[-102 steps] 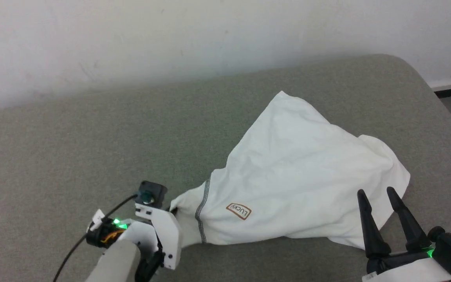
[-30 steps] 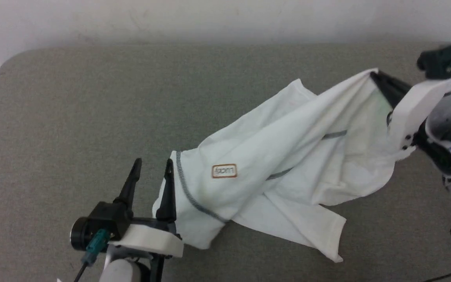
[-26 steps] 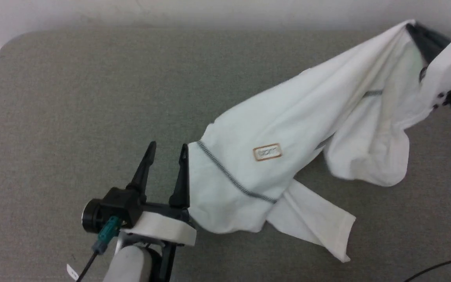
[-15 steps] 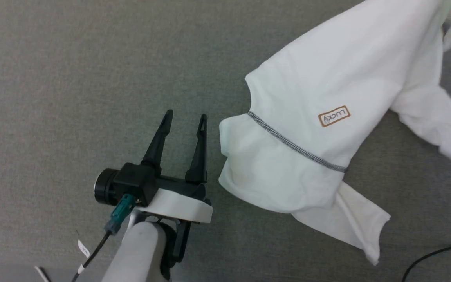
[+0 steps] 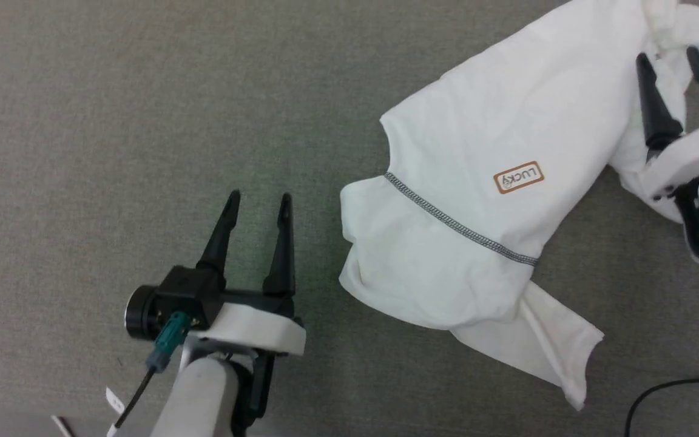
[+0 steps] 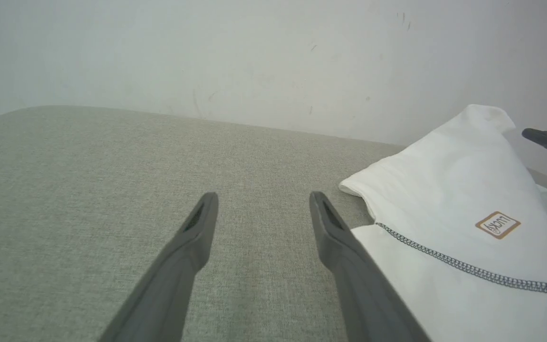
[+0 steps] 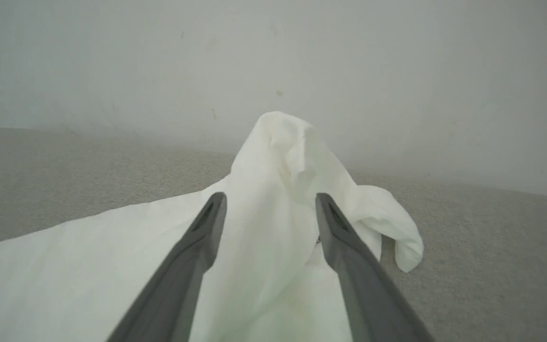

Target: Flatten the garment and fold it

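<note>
Right fingers straddle bunched garment.

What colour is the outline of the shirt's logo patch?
Brown; the logo patch shows best in head view.

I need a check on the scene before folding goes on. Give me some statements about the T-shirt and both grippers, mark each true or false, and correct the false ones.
1. The T-shirt lies spread out flat. False: it is bunched, with layers lying over one another.
2. The left gripper is open and holds nothing. True.
3. The logo patch faces up in the head view. True.
4. The right gripper is clamped shut on the T-shirt. False: its fingers stand apart, with a peak of loose cloth between them.
</note>
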### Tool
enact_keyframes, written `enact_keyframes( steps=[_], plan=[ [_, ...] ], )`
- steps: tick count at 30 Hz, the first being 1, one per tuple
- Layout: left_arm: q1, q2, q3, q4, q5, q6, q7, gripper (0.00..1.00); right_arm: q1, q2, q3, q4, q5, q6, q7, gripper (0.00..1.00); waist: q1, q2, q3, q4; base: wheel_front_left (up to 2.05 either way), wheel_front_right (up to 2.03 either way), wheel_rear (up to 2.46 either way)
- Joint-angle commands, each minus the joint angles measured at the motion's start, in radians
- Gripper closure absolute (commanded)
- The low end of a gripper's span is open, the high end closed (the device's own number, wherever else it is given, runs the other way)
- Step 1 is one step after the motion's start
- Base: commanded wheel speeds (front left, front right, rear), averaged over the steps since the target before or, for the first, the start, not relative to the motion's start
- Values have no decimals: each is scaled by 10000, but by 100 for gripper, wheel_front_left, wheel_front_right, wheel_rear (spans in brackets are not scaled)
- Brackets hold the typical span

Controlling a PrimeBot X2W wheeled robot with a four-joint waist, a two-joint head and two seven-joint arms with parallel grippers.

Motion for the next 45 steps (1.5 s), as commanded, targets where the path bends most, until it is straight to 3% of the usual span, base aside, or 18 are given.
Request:
enact_keyframes(
  steps=[1,5,13,24,35,36,37,38,45],
  plan=[
    [317,-8,159,76,114,-49,-47,0,694,104,-243,-733,70,-11,-68,0,1,0,-1079,-931,0,0,0],
    [870,-8,445,195,84,-97,-47,0,2336,407,-254,-1723,455,-11,40,0,1,0,-1795,-1379,0,0,0],
    [1309,-8,420,281,18,-240,-47,0,3335,79,261,-2160,1285,-11,2641,0,1,0,-2290,-1581,0,0,0],
    [968,-9,-86,190,16,-353,-47,0,2320,-181,808,-2357,2278,-11,4468,0,1,0,-1681,-835,0,0,0],
    [705,-9,-776,136,-252,-203,-47,0,949,-264,1857,-937,3095,-11,5839,0,1,0,-1065,125,0,0,0],
    [659,-9,-788,130,-257,-180,-47,0,811,-293,1963,-824,3095,-11,5838,25,1,0,-1003,163,0,0,0],
    [614,-9,-790,144,-263,-158,-47,0,679,-308,2027,-711,3111,-11,5780,67,1,0,-968,192,0,0,0],
    [568,-9,-797,153,-278,-139,-47,0,554,-312,2068,-621,3151,-11,5724,100,1,0,-939,219,0,0,0],
    [425,-9,-798,200,-343,-46,-47,0,-529,-484,2757,-891,2473,-11,4789,100,1,0,-1053,288,0,0,0]
  ],
)
